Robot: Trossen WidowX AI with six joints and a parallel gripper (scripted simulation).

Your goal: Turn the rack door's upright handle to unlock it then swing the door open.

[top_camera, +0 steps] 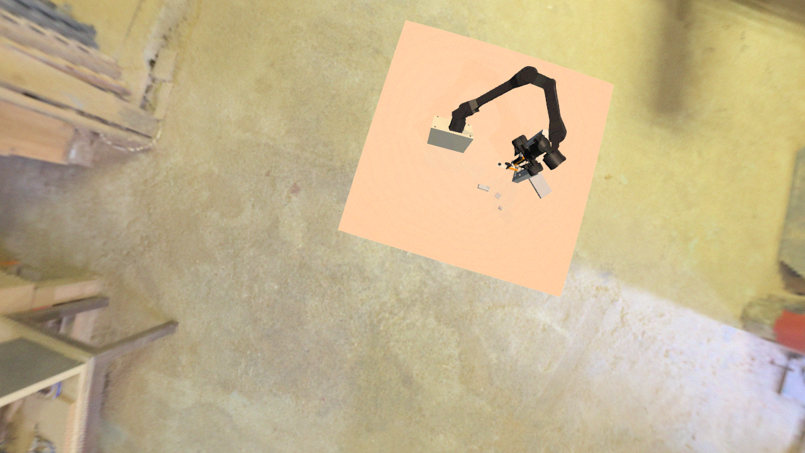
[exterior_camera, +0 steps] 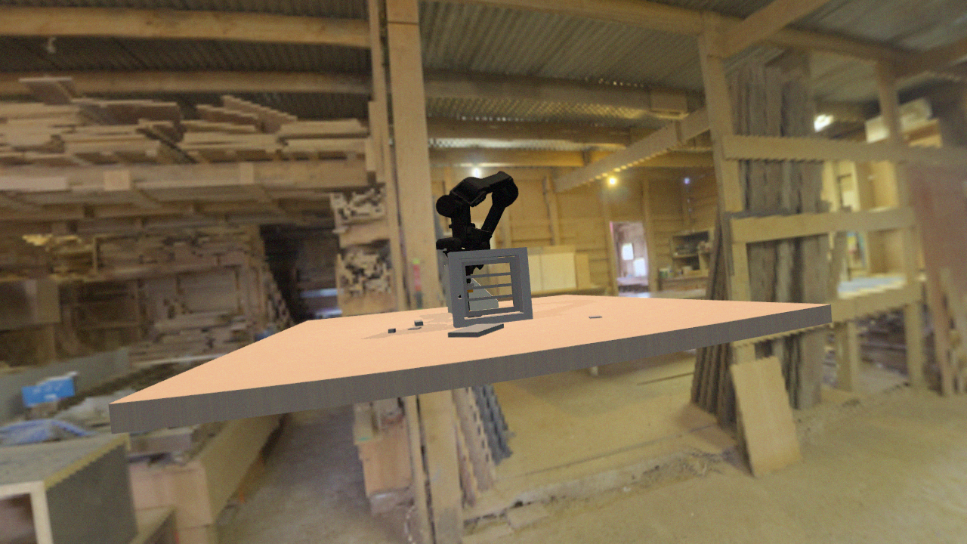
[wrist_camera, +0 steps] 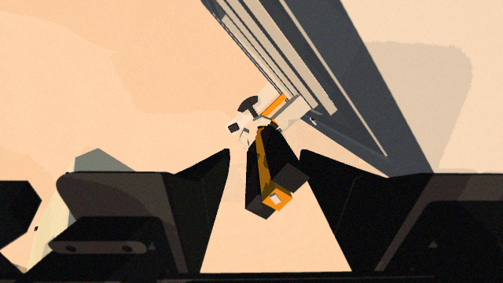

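The upright handle [wrist_camera: 261, 157] is black with an orange stripe and orange end. In the wrist view it stands between the fingers of my gripper [wrist_camera: 265, 152]. The gripper is open, with gaps beside the handle's upper end. Orange and white latch parts [wrist_camera: 273, 105] show at the handle's far end, beside the slatted door [wrist_camera: 304, 75]. The grey frame [wrist_camera: 365, 82] [exterior_camera: 456, 291] stands upright on the table [top_camera: 427, 225] [exterior_camera: 338, 351]. In the top view the arm's wrist covers much of the frame. I cannot tell the door's angle or the handle's exact turn.
A flat pale slab [top_camera: 540, 186] [exterior_camera: 477, 330] lies close beside the frame. An oblong block [top_camera: 483, 187] and two smaller pieces [top_camera: 497, 195] [top_camera: 499, 208] lie nearby. The arm's base stands on a grey box [top_camera: 449, 139]; the box also shows at the wrist view's left [wrist_camera: 100, 161].
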